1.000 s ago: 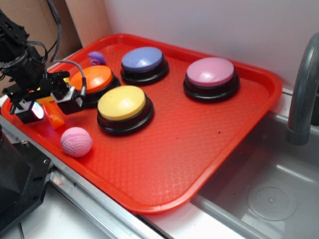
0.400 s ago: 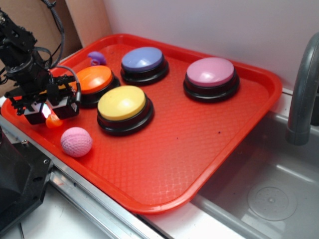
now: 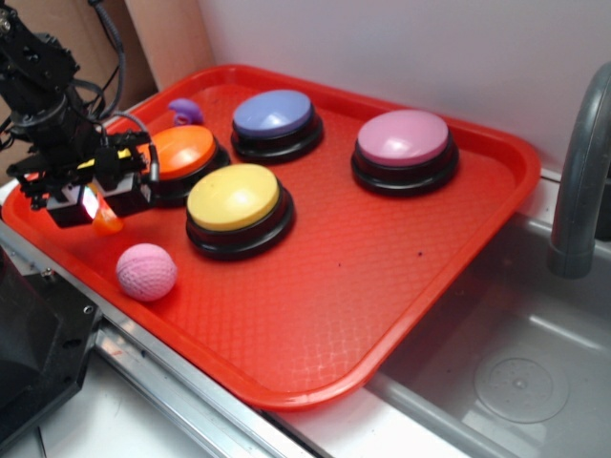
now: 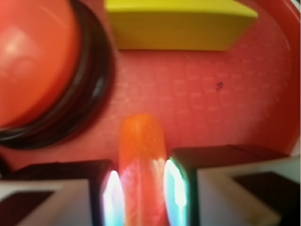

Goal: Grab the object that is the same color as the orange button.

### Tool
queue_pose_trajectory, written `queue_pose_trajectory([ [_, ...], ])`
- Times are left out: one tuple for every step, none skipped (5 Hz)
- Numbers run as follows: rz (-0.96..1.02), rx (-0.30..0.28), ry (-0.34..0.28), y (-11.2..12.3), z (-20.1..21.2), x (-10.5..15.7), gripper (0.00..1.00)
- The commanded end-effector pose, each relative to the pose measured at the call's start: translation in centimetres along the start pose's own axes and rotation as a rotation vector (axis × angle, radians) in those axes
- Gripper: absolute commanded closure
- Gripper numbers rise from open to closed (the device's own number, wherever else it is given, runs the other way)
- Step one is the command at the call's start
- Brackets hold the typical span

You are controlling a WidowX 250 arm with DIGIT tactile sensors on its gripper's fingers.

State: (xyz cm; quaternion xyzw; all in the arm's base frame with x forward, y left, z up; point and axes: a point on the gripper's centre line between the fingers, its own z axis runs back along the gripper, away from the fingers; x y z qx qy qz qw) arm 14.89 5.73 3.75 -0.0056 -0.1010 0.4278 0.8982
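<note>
The black WidowX gripper point(image 3: 93, 202) sits at the nine o'clock edge of the red plastic tray point(image 3: 401, 286), its two fingers pinching the small orange tapered carrot-like plastic piece point(image 4: 141, 174) between them. In the wrist view the piece stands in the gap between the finger pads point(image 4: 181, 188), its rounded end poking out toward twelve o'clock; in the exterior view only an orange tip shows below the gripper. The large round domed orange button with a black base point(image 3: 179, 153) lies just beside the gripper at its three o'clock, filling the ten o'clock corner of the wrist view. A yellow plastic cheese wedge point(image 4: 181, 23) lies at twelve o'clock there. A pink textured ball point(image 3: 146, 272) rests on the tray at the gripper's five o'clock, apart from it. A yellow-topped round button point(image 3: 235, 200) sits just beside the orange one.
</note>
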Motion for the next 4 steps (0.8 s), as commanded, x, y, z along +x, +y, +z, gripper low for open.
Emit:
queue_pose_trajectory([
  [-0.231, -0.064, 0.005, -5.3, 7.1, -0.5, 1.0],
  [-0.353, -0.09, 0.044, -8.2, 10.1, -2.1, 1.0],
  [-0.471, -0.078, 0.07, -10.0, 11.8, -3.7, 1.0],
  [-0.534, -0.06, 0.088, -10.3, 12.2, -4.0, 1.0],
])
